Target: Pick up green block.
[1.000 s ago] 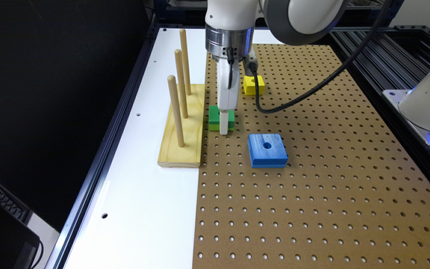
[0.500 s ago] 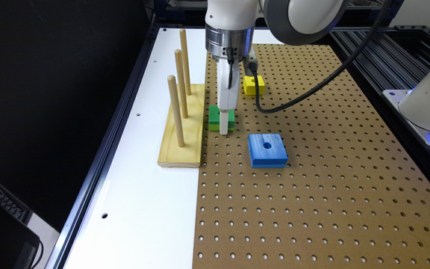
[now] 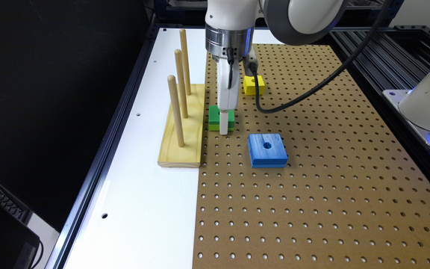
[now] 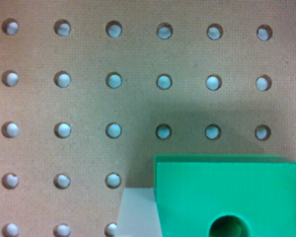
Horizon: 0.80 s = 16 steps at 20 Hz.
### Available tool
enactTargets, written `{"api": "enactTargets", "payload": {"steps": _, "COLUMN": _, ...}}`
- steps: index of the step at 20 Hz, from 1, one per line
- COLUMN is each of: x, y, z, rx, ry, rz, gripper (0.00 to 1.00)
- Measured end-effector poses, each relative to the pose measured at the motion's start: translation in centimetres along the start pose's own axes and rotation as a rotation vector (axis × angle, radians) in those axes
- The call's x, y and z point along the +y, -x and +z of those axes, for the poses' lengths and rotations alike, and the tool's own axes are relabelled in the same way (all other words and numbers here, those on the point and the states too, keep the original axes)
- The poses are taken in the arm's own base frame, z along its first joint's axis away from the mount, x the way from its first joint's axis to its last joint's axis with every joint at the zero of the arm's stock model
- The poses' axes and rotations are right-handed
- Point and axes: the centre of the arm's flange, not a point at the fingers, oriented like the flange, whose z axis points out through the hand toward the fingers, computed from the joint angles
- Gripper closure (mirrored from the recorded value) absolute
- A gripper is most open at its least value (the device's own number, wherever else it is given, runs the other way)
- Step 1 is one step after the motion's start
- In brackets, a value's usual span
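- We see the gripper (image 3: 224,125) down at the green block (image 3: 215,116), its white body reaching from the wrist to the pegboard (image 3: 312,186) surface.
- The green block sits flat on the pegboard, just beside the wooden peg stand (image 3: 182,130), on the stand's side toward the exterior view's right.
- In the wrist view the green block (image 4: 227,192) shows its top face and round centre hole, with a pale finger (image 4: 138,212) against one of its sides.
- We cannot tell whether the fingers are spread or pinching the block; one finger alone is visible.
- The blue block (image 3: 267,150) lies nearer the camera, apart from the green one.
- The yellow block (image 3: 254,84) rests farther back, behind the arm.
- Three upright dowels stand on the peg stand.
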Motion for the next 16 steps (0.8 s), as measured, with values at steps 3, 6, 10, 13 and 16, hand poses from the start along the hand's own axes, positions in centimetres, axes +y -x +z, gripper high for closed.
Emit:
{"api": "enactTargets", "payload": {"steps": 3, "x": 0.0, "y": 0.0, "z": 0.0, "rx": 0.0, "ry": 0.0, "rz": 0.0, "gripper": 1.0}}
{"api": "enactTargets", "payload": {"steps": 6, "x": 0.0, "y": 0.0, "z": 0.0, "rx": 0.0, "ry": 0.0, "rz": 0.0, "gripper": 1.0}}
{"api": "enactTargets", "payload": {"steps": 10, "x": -0.1, "y": -0.1, "z": -0.7, "rx": 0.005, "ry": -0.003, "rz": 0.0, "gripper": 1.0}}
{"api": "enactTargets", "payload": {"steps": 13, "x": -0.2, "y": -0.2, "z": -2.3, "rx": 0.01, "ry": -0.003, "rz": -0.002, "gripper": 1.0}}
{"api": "enactTargets", "payload": {"steps": 16, "x": -0.2, "y": -0.1, "z": -3.2, "rx": 0.011, "ry": -0.001, "rz": -0.002, "gripper": 1.0}}
